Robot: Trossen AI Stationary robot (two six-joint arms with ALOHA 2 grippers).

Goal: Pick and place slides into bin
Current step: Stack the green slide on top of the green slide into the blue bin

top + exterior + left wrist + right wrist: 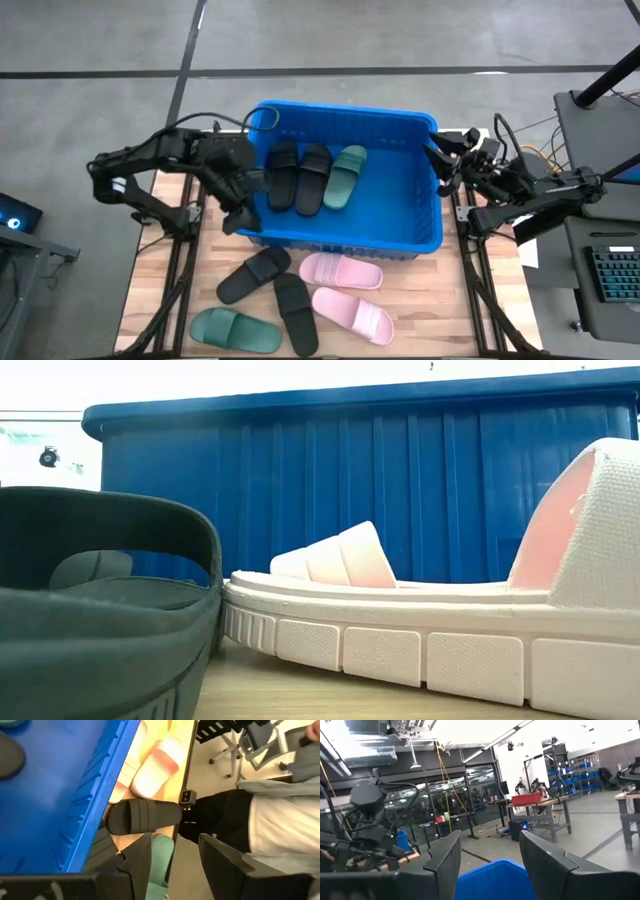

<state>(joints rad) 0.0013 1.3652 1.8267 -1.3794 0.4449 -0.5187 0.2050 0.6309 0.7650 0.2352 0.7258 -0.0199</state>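
The blue bin [420, 215] stands at the table's far middle and holds two black slides [283, 175] [313, 178] and one dark green slide [346, 176]. On the table in front of it lie two black slides [252, 274] [296, 312], two pale pink slides [341, 270] [353, 314] and a dark green slide [235, 331]. My left gripper [240, 218] is open and empty at the bin's near left corner [85, 827]. My right gripper [432, 155] is open and empty above the bin's far right rim.
The low view shows a pink slide [400, 630] and a black slide [100, 620] close up before the bin wall [400, 490]. A seated person [270, 820] shows beyond the table's near edge in the left wrist view. Equipment stands beside the table's right edge [600, 270].
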